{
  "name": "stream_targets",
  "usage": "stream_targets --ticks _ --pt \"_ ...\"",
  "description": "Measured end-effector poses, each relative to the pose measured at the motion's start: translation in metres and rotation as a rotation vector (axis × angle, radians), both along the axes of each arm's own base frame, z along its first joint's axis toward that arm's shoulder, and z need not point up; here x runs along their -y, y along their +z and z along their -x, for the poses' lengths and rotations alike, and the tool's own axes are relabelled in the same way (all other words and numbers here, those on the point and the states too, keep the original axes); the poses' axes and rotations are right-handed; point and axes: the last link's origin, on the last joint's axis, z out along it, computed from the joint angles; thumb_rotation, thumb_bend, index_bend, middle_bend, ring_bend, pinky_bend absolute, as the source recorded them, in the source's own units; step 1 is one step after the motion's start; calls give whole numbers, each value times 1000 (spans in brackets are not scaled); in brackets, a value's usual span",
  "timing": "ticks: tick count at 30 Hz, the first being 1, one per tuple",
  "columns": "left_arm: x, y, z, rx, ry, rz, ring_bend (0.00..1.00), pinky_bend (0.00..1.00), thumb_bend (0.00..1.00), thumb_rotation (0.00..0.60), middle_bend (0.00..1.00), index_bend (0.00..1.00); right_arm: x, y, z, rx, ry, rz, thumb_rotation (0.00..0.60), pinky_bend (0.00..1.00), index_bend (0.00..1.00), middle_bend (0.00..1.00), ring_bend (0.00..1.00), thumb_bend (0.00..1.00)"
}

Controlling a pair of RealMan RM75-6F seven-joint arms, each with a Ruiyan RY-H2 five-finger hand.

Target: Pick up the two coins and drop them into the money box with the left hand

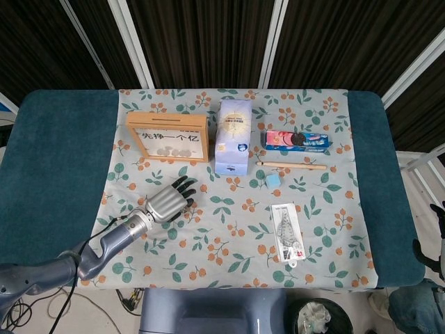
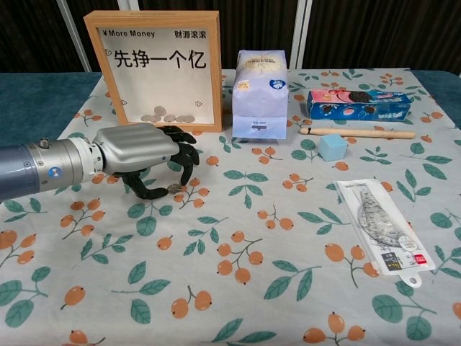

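Only one loose coin (image 2: 173, 189) on the table, under left hand (image 2: 140, 151) fingertips.

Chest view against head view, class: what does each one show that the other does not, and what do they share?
Only the chest view shows the coin at the left hand's fingertips and the words "More Money" on the money box. Only the head view shows the whole table, its teal cover beyond the floral cloth, and the left arm's reach. Both show the hand, money box, pale bag, biscuit box and blue cube.

The left hand (image 2: 144, 155) has a ribbed silver back, black fingers, and a grey-blue forearm with a round blue mark.
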Motion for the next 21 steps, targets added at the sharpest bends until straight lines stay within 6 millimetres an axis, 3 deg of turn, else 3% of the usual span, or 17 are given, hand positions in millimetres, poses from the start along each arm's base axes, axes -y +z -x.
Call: stream_targets --ticks 21 --pt "1 5 6 -17 -4 -5 0 0 380 600 174 430 0 0 0 -2 -6 -1 600 0 146 69 10 440"
